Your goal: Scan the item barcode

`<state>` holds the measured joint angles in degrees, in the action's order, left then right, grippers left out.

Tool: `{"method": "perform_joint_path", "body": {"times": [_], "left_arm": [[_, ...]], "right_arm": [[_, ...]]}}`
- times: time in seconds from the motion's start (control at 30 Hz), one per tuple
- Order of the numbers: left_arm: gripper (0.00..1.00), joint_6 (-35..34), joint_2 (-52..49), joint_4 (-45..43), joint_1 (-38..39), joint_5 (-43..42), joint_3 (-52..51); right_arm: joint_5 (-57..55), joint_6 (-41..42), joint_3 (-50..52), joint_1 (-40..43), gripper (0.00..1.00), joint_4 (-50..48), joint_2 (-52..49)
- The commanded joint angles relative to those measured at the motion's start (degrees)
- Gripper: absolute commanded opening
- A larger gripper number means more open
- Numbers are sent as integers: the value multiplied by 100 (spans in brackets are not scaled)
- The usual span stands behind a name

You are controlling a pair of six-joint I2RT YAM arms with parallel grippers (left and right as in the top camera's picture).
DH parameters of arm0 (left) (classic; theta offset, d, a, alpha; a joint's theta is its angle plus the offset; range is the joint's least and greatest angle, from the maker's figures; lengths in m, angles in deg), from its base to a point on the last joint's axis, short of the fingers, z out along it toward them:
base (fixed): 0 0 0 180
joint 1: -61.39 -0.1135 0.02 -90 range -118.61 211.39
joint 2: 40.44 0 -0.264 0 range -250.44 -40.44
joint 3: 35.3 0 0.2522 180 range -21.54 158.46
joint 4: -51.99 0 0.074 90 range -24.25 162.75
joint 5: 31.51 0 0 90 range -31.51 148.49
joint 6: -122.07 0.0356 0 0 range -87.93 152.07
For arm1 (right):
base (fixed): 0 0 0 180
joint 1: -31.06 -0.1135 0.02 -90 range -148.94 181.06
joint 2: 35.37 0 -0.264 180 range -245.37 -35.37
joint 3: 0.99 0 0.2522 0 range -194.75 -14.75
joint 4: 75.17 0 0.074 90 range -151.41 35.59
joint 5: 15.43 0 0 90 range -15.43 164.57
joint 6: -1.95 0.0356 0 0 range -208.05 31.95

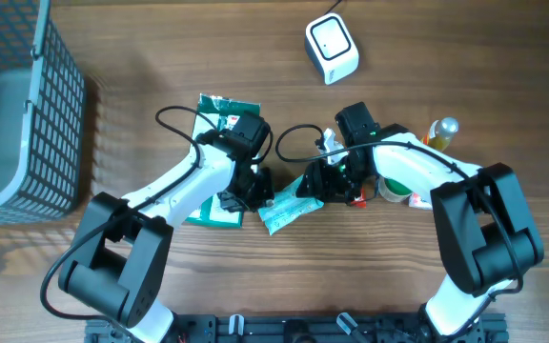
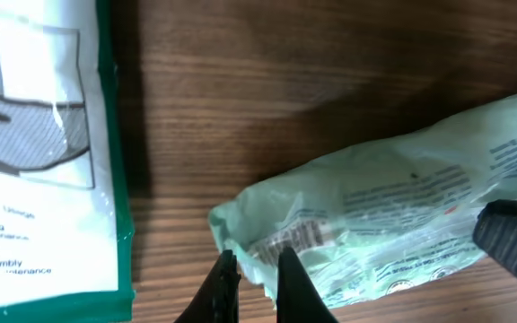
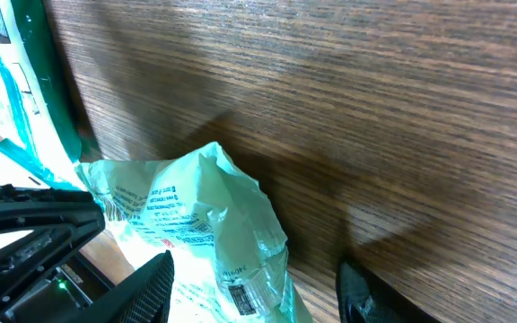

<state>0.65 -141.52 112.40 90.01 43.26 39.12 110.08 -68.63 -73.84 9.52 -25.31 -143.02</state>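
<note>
The item is a pale green plastic packet lying on the wooden table between my two grippers. My left gripper is at the packet's left end. In the left wrist view its fingertips are nearly shut above the crinkled corner of the packet, next to a strip of barcode-like print. My right gripper stands open over the other end. In the right wrist view the packet rises between its wide-set fingers, clear of the right one, with a small barcode label showing. The white scanner sits at the back.
A green-and-white flat package lies under my left arm. Small bottles and jars stand by my right arm. A grey-blue mesh basket takes up the far left.
</note>
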Motion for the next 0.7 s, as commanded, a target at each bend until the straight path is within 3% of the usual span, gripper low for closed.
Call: {"method": "perform_joint_path", "body": {"times": [0.0, 0.67], "left_arm": [[8, -61, 76, -105, 15, 74, -48], [7, -129, -533, -555, 341, 74, -179]], "right_arm": [[-555, 13, 63, 17, 59, 85, -87], [-529, 24, 70, 17, 57, 149, -87]]}}
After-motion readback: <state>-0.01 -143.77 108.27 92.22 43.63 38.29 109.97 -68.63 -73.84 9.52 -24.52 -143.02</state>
